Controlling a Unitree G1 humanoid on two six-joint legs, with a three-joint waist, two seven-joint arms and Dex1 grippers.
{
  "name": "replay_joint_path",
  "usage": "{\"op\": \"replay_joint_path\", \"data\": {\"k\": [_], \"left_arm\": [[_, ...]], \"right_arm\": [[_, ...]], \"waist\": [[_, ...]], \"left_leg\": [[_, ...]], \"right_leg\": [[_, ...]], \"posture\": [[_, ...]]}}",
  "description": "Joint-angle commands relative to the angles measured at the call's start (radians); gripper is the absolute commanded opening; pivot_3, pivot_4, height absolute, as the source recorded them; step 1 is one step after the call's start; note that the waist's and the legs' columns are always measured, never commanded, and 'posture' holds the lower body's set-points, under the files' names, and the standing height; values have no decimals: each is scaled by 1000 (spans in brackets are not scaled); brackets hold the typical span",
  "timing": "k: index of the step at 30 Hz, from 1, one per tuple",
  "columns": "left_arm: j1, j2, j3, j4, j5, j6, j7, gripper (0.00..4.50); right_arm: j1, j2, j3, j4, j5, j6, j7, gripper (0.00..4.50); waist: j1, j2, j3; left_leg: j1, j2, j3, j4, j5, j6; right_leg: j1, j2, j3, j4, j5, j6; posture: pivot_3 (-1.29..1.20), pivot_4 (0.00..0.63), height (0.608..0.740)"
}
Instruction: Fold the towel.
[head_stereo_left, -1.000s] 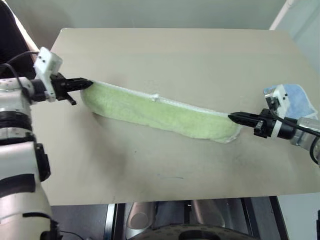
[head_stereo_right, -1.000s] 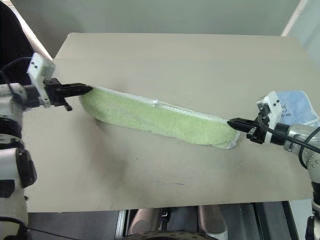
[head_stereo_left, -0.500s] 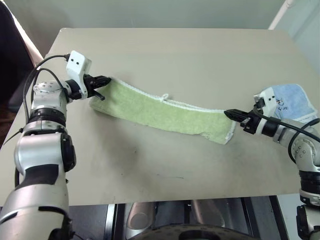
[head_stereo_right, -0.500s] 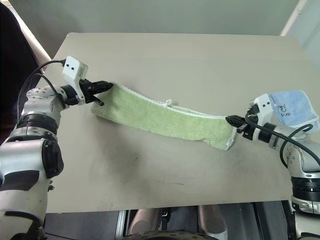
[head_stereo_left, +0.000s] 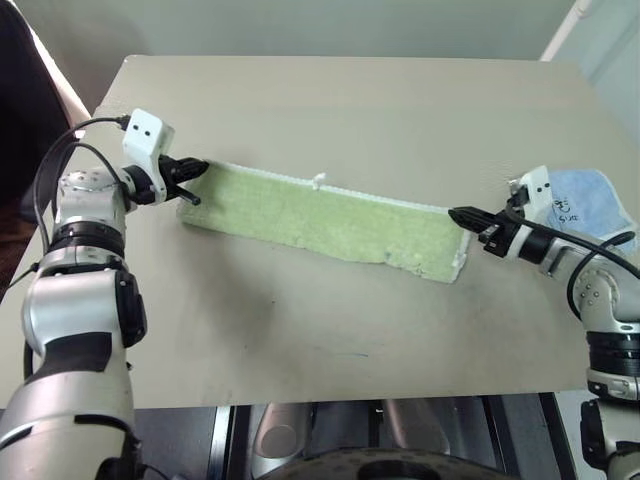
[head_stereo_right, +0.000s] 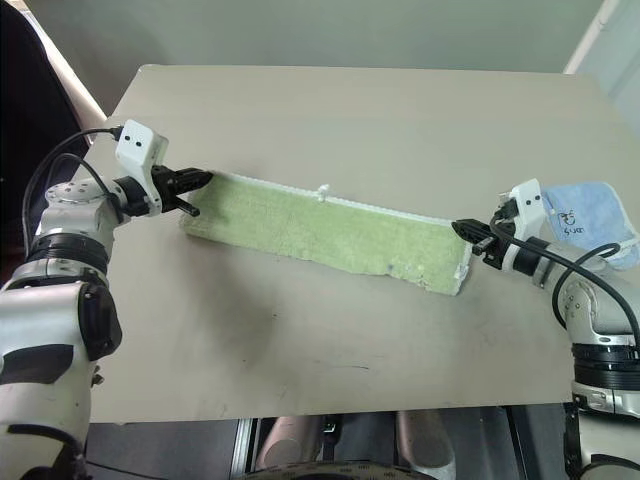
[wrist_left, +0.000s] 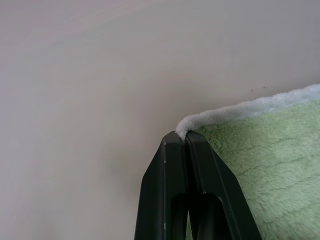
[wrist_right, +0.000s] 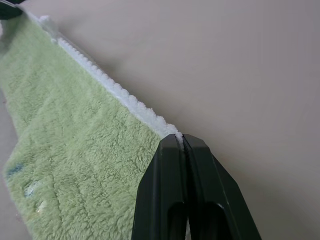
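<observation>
Beige table (head_stereo_left: 330, 110) bears green towel (head_stereo_left: 320, 215), blue cloth (head_stereo_left: 590, 195).

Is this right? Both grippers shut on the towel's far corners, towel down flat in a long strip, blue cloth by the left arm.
Not quite: the blue cloth lies by the right arm, as the right eye view shows. The rest holds: left gripper and right gripper are shut on the far corners of the towel, laid in a long strip.
</observation>
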Motion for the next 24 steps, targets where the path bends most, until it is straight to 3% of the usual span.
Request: {"op": "replay_joint_path", "data": {"k": [1, 5, 10, 14, 19, 24], "left_arm": [[-6, 1, 26, -2, -13, -24, 5, 0], [-12, -12, 45, 0, -35, 23, -53, 0], [-7, -18, 38, 0, -19, 17, -35, 1386], [-9, -6, 39, -3, -19, 13, -47, 2798], [-16, 15, 38, -10, -17, -4, -57, 4500], [-26, 29, 40, -28, -15, -91, -27, 4500]], "right_arm": [[-32, 2, -3, 17, -17, -28, 12, 23], [-40, 9, -4, 29, -12, -27, 32, 23], [-45, 22, -9, 21, 1, -10, 37, 0], [-64, 37, -17, 33, -12, -21, 12, 1005], [-66, 36, -41, 12, 8, -7, 11, 2815], [-66, 37, -83, -31, 44, 38, -10, 4462]], "waist": [[0, 0, 0], [0, 0, 0], [0, 0, 0], [-1, 0, 0], [-1, 0, 0], [0, 0, 0]], "left_leg": [[0, 0, 0, 0, 0, 0], [0, 0, 0, 0, 0, 0], [0, 0, 0, 0, 0, 0], [0, 0, 0, 0, 0, 0], [0, 0, 0, 0, 0, 0], [0, 0, 0, 0, 0, 0]], "right_leg": [[0, 0, 0, 0, 0, 0], [0, 0, 0, 0, 0, 0], [0, 0, 0, 0, 0, 0], [0, 0, 0, 0, 0, 0], [0, 0, 0, 0, 0, 0], [0, 0, 0, 0, 0, 0]], "posture": [[0, 150, 728], [0, 150, 728], [0, 150, 728], [0, 150, 728], [0, 150, 728], [0, 150, 728]]}}
